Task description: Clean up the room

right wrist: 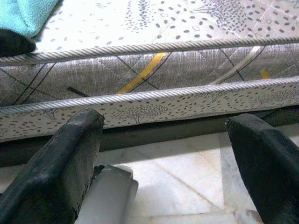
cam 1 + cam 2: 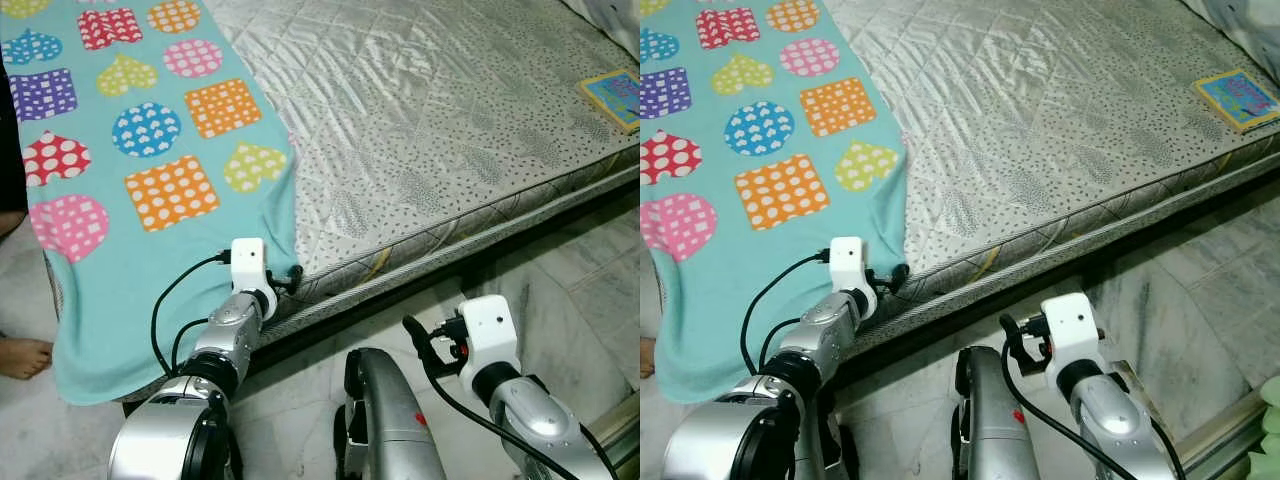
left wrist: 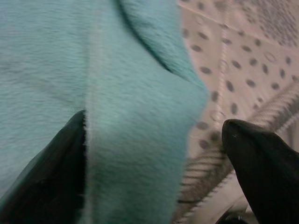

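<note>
Left tool [image 3: 154, 154] raised forward, fingers spread; right tool [image 1: 173, 163] low, fingers spread.

Blanket [image 2: 150, 150] cut off at 12 & 9 o'clock edges; left claw [image 2: 290, 278] tips half-hidden behind its corner; book [image 2: 615, 97] cropped at 3.

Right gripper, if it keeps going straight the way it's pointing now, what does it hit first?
Most likely the grey patterned side of the mattress. The right gripper, fingers open, points across white marble floor at the bed's edge, with nothing between. Depth is hard to judge, so the dark bed frame below could come first.
</note>
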### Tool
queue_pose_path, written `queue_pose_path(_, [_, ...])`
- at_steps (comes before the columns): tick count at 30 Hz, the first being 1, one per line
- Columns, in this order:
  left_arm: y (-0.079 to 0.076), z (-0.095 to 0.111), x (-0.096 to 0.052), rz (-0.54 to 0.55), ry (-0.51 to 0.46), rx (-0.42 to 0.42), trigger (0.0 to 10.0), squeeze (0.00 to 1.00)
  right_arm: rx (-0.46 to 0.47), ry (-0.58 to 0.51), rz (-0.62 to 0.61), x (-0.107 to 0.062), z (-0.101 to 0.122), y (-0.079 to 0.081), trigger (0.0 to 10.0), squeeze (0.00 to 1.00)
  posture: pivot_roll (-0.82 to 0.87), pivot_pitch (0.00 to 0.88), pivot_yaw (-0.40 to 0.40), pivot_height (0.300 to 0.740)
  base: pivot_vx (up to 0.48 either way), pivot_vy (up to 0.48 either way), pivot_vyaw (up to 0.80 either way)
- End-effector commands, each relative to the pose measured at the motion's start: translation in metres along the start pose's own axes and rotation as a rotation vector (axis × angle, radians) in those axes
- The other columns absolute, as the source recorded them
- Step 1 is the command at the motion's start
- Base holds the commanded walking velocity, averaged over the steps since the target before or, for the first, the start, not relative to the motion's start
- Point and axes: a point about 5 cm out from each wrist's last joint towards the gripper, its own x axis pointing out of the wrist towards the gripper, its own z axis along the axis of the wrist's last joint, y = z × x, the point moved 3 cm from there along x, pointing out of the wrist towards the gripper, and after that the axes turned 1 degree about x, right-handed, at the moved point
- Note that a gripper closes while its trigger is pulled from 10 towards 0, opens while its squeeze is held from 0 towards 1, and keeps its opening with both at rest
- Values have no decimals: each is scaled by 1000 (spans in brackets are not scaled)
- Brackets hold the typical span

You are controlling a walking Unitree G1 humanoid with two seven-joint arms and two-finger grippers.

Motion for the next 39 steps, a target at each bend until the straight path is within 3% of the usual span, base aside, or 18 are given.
queue_pose_path(1, [-12, -13, 0, -47, 50, 48, 10000, 0, -2, 21, -5, -3, -4, 0, 10000, 0, -314, 294, -43, 580, 0, 0, 0])
queue_pose_path(2, [-15, -13, 0, -65, 47, 82, 10000, 0, -2, 21, -7, -3, -4, -1, 10000, 0, -313, 293, -43, 580, 0, 0, 0])
queue_pose_path(3, [-22, -12, 0, -104, 40, 168, 10000, 0, -2, 21, -10, -3, -4, -2, 10000, 0, -311, 292, -44, 580, 0, 0, 0])
queue_pose_path(4, [-22, -12, 0, -104, 40, 168, 10000, 0, -2, 21, -10, -3, -4, -2, 10000, 0, -311, 292, -44, 580, 0, 0, 0])
queue_pose_path(6, [-31, -12, 0, -154, 21, 325, 10000, 0, -1, 23, -14, -4, -5, -4, 10000, 0, -309, 290, -43, 580, 0, 0, 0])
queue_pose_path(8, [-34, -13, -1, -171, 18, 400, 10000, 0, -1, 25, -16, -4, -5, -6, 10000, 0, -308, 289, -43, 580, 0, 0, 0])
queue_pose_path(9, [-37, -14, -1, -187, 11, 498, 10000, 0, 0, 27, -18, -5, -6, -7, 10000, 0, -307, 287, -43, 580, 0, 0, 0])
queue_pose_path(13, [-42, -16, -2, -222, -1, 603, 10000, 0, 1, 27, -18, -5, -7, -8, 10000, 0, -305, 285, -43, 580, 0, 0, 0])
queue_pose_path(14, [-47, -18, -4, -259, -12, 691, 10000, 0, 2, 27, -17, -4, -7, -7, 10000, 0, -301, 284, -44, 580, 0, 0, 0])
queue_pose_path(16, [-52, -21, -5, -303, -21, 777, 10000, 0, 3, 27, -15, -3, -8, -7, 10000, 0, -301, 284, -44, 580, 0, 0, 0])
queue_pose_path(21, [-63, -34, -10, -395, -5, 876, 10000, 0, 3, 28, -13, 1, -11, -5, 10000, 0, -295, 274, -45, 580, 0, 0, 0])
queue_pose_path(28, [-62, -34, -12, -385, -46, 877, 10000, 0, 2, 22, -12, 5, -11, -4, 10000, 0, -282, 262, -43, 580, 0, 0, 0])
queue_pose_path(31, [-53, -7, -13, -304, -199, 747, 10000, 0, 7, 6, -8, 10, -11, -4, 10000, 0, -256, 248, -39, 580, 0, 0, 0])
queue_pose_path(35, [-48, 21, -19, -262, -358, 649, 10000, 0, 24, -28, -8, 16, -7, -6, 10000, 0, -225, 235, -39, 580, 0, 0, 0])
queue_pose_path(39, [-33, 48, -36, -203, -498, 510, 10000, 0, 39, -48, 21, 28, -6, 1, 10000, 0, -181, 216, -45, 580, 0, 0, 0])
